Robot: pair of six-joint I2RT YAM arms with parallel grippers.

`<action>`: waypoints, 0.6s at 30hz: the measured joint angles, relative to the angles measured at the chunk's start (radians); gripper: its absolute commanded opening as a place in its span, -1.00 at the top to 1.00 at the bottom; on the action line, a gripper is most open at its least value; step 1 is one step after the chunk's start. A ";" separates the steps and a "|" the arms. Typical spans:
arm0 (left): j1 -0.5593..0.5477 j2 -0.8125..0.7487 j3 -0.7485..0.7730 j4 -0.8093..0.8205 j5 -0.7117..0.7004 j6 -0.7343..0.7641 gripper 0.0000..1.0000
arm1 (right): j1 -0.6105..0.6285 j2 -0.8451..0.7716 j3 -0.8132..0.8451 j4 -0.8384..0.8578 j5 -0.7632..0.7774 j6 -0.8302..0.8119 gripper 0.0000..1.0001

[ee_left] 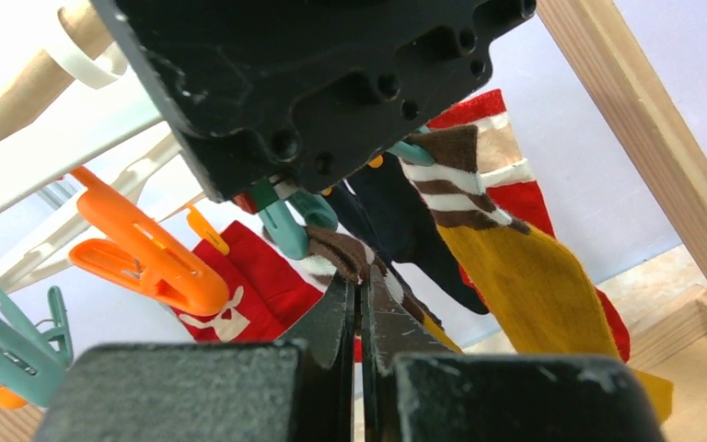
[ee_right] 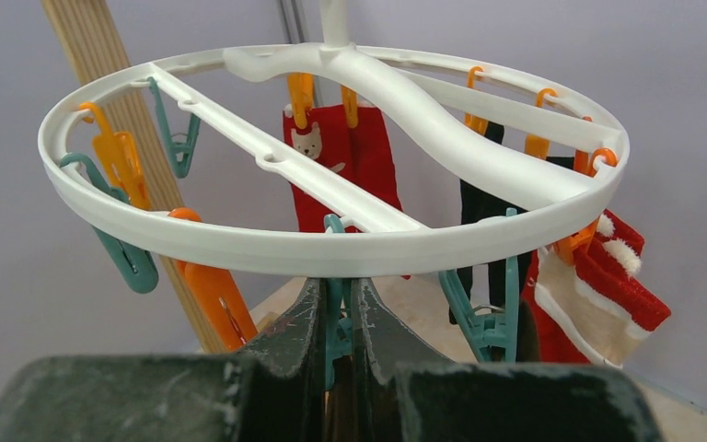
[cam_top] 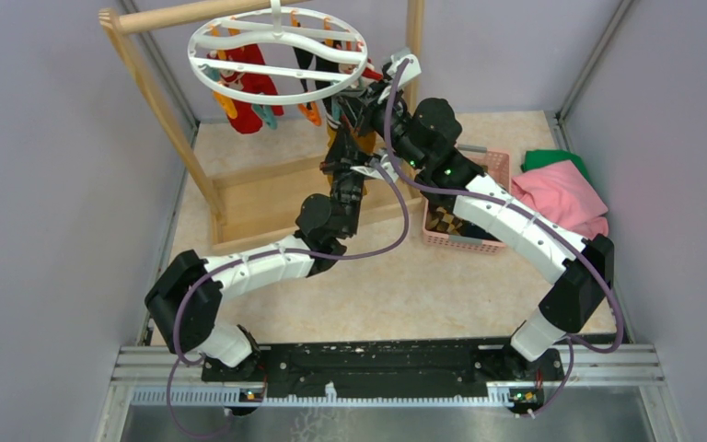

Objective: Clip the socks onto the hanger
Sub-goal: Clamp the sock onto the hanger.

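- Top view: the hanger (cam_top: 276, 57) hangs off the wooden rack (cam_top: 161, 101), upper left of centre, with red socks (cam_top: 250, 87) already dangling under it. The left arm (cam_top: 258, 262) and right arm (cam_top: 506, 221) both reach up to the ring's lower-right rim. It's so crowded in there that I can't make out either pincer from this angle. Right of centre on the desk (cam_top: 377, 285) sits a pink basket (cam_top: 497, 170) with an argyle sock (cam_top: 442, 219) in it. A pink cloth (cam_top: 562, 195) and a green cloth (cam_top: 552, 158) lie just beside it.
- Left wrist view: the left pincer (ee_left: 361, 295), bottom centre, is squeezed right down and nipping the brown sock end (ee_left: 341, 253). Just above that is a teal clip (ee_left: 285, 226), tucked under the other arm's black body filling the top. There's a mustard sock (ee_left: 525, 276) with brown-and-white stripes on the right, a red sock (ee_left: 258, 281) lower left and an orange clip (ee_left: 138, 253) far left.
- Right wrist view: the right pincer (ee_right: 336, 308), bottom centre, is clamped on what looks like that same teal clip, hanging off the ring's near rim. A red cat-face sock (ee_right: 331, 157) hangs mid-frame, and black socks (ee_right: 483, 230) further right.
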 measured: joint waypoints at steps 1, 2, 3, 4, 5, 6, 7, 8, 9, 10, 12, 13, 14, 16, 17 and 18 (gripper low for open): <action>-0.002 0.000 0.000 0.006 -0.007 0.010 1.00 | 0.000 0.000 0.000 0.000 0.003 -0.002 1.00; -0.005 0.000 0.000 0.016 -0.014 0.022 1.00 | 0.000 0.000 0.000 0.001 0.005 -0.003 1.00; -0.007 0.000 0.000 0.027 -0.019 0.035 1.00 | 0.000 0.000 0.000 0.001 0.008 -0.004 1.00; -0.010 0.000 0.000 0.041 -0.024 0.047 1.00 | 0.000 0.000 0.000 0.002 0.009 -0.007 1.00; -0.013 0.001 0.000 0.057 -0.027 0.060 1.00 | 0.000 0.000 0.000 0.003 0.010 -0.007 1.00; -0.015 0.003 0.002 0.072 -0.032 0.072 1.00 | 0.000 0.000 0.000 0.005 0.010 -0.007 1.00; -0.016 0.006 0.006 0.086 -0.036 0.084 1.00 | 0.000 0.000 0.000 0.008 0.010 -0.007 1.00; -0.017 0.013 0.011 0.106 -0.041 0.096 1.00 | 0.000 -0.001 0.000 0.009 0.010 -0.006 1.00; -0.017 0.015 0.011 0.109 -0.041 0.098 1.00 | 0.000 -0.001 0.000 0.011 0.010 -0.005 1.00; -0.017 0.020 0.012 0.126 -0.043 0.108 1.00 | 0.000 -0.001 0.000 0.013 0.010 -0.002 1.00; -0.019 0.029 0.013 0.150 -0.049 0.122 1.00 | -0.001 -0.001 0.000 0.014 0.011 0.001 1.00; -0.021 0.034 0.013 0.164 -0.052 0.128 1.00 | -0.001 -0.001 0.000 0.014 0.014 0.001 1.00; -0.022 0.040 0.014 0.182 -0.058 0.138 1.00 | -0.001 -0.001 0.000 0.014 0.019 0.001 1.00; -0.025 0.051 0.017 0.206 -0.068 0.155 1.00 | -0.001 -0.001 0.000 0.014 0.031 0.001 1.00; -0.026 0.057 0.020 0.221 -0.072 0.166 1.00 | -0.002 -0.001 0.000 0.014 0.037 0.001 1.00; -0.028 0.065 0.025 0.237 -0.077 0.176 1.00 | -0.003 -0.002 0.000 0.014 0.042 0.001 1.00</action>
